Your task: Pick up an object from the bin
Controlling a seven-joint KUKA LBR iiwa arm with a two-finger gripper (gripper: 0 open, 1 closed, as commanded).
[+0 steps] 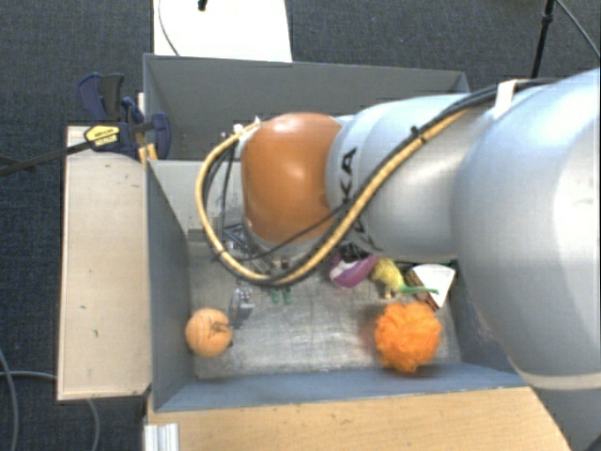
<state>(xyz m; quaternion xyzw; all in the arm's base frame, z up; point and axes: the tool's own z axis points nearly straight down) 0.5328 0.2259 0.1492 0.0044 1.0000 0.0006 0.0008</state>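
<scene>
The pincer (242, 305) hung low over the bin's (174, 280) left side, and I couldn't tell if it was open or closed. A tan ball (208, 333) lay just beside it, toward the front-left corner. It was round, so any approach angle would probably do. A fuzzy orange pompom (408, 336) sat well apart at the front-right, with purple, yellow and white bits heaped behind it.

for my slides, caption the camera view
Arm reaching into the grey bin, which holds a peach ball and a fuzzy orange ball
</scene>
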